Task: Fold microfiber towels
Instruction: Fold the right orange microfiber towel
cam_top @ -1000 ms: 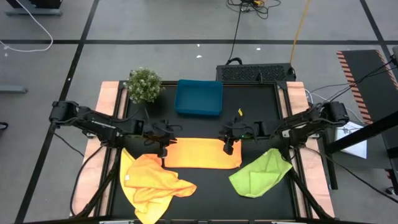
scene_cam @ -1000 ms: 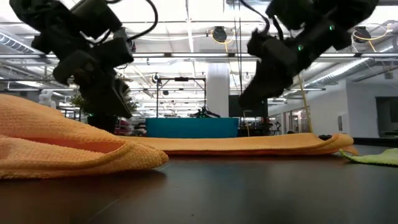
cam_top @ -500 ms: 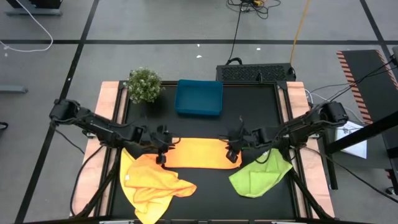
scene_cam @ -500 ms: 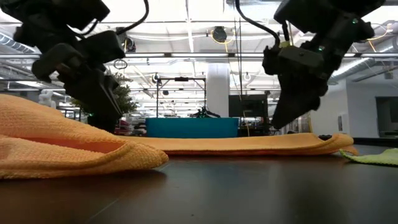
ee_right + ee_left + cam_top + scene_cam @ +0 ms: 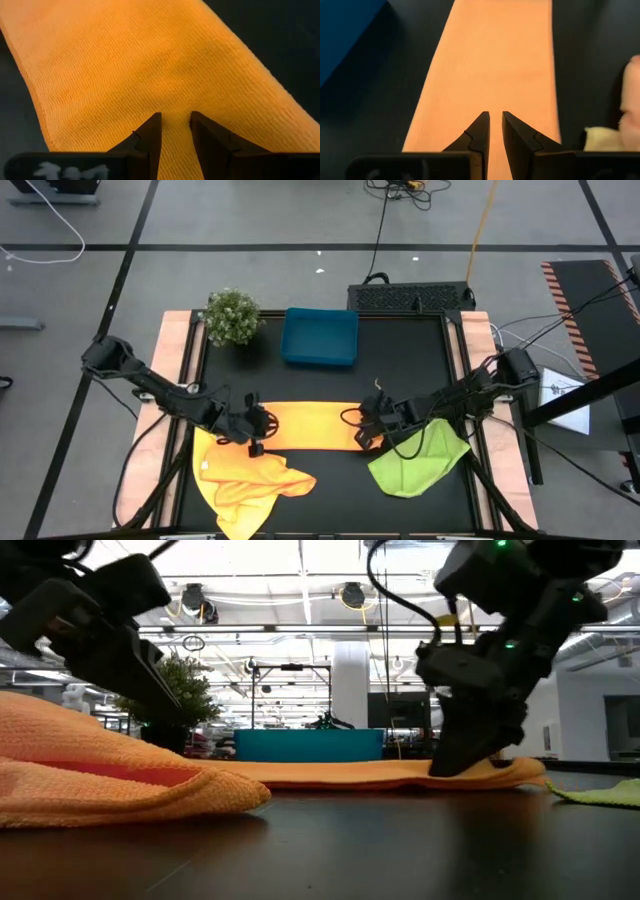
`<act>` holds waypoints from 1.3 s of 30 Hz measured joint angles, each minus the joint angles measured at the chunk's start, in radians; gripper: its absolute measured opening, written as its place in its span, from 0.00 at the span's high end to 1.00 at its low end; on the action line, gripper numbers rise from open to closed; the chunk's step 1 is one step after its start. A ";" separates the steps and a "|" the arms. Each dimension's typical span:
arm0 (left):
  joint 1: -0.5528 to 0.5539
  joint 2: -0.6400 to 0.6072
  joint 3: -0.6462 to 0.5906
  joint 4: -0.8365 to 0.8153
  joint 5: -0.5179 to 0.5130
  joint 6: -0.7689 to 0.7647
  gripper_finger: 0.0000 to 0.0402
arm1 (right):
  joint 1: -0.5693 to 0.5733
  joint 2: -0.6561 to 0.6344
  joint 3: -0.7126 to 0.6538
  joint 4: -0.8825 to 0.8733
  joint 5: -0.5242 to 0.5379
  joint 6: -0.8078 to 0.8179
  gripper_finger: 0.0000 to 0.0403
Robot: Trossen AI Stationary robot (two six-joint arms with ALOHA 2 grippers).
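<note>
The left gripper (image 5: pixel 495 119) and right gripper (image 5: pixel 174 121), each with fingers drawn to a narrow gap, are at opposite short ends of the folded orange towel (image 5: pixel 305 426) lying mid-tabletop, the left hovering above and the right pressing down. A crumpled yellow towel (image 5: pixel 245 470) crowds the left arm at the front-left corner and a lime green towel (image 5: pixel 415 460) lies under the right arm. The blue tray (image 5: pixel 320 337) and plant (image 5: pixel 231 315) stand along the far edge; whether the right gripper pinches cloth is hard to make out.

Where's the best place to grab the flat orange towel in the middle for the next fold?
Probably by its two short ends, from above. The orange towel lies as a long flat strip, and the left gripper and right gripper sit at opposite ends, so pinching the near corners suits it.
</note>
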 joint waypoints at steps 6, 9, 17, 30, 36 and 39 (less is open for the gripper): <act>-0.087 0.000 0.000 0.033 -0.070 -0.078 0.87 | -0.022 0.041 -0.002 0.008 0.004 0.011 0.76; -0.121 0.000 0.000 0.049 -0.078 -0.092 0.87 | -0.059 0.051 0.000 0.004 -0.015 0.022 0.76; -0.148 0.000 0.000 0.093 -0.108 -0.089 0.87 | -0.176 0.047 0.002 -0.069 -0.053 -0.030 0.76; -0.126 0.000 0.000 0.005 -0.121 -0.087 0.87 | -0.141 -0.144 -0.013 -0.193 0.013 -0.098 0.76; -0.105 0.019 -0.002 0.029 -0.023 -0.137 0.87 | -0.045 -0.197 -0.009 -0.117 0.051 -0.124 0.76; -0.132 0.064 -0.002 0.165 0.128 -0.097 0.87 | -0.022 -0.198 -0.010 -0.101 0.063 -0.125 0.76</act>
